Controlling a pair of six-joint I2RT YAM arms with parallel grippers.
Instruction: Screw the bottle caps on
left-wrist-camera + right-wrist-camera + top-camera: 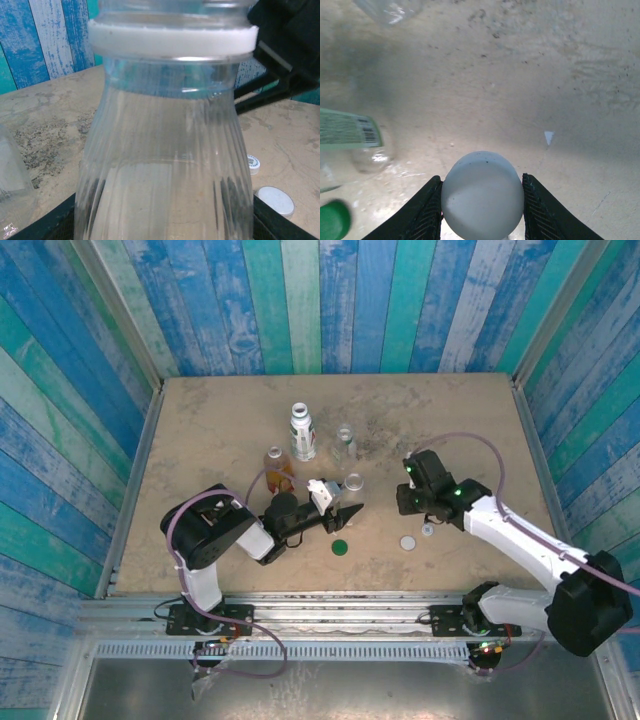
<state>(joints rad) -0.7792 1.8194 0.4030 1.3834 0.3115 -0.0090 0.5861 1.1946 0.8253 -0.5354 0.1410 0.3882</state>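
My left gripper (345, 498) is shut on a small clear bottle (353, 482) standing mid-table. In the left wrist view the bottle (165, 150) is very close, with a white ring at its open neck and my black fingers (287, 225) at its sides. My right gripper (408, 502) hangs just right of that bottle, shut on a white cap (482, 195) between both pads. A dark green cap (339, 547), a white cap (408, 541) and a smaller white cap (428, 530) lie on the table. A white-labelled bottle (302, 432), an amber bottle (277, 465) and another clear bottle (345, 443) stand behind.
The sandy table (220, 420) is walled by blue and green painted planks (330, 300). The right arm's black gripper body (287, 45) looms at the upper right of the left wrist view. Two loose caps (274, 200) lie near it. The green cap (332, 220) shows low left under the right wrist.
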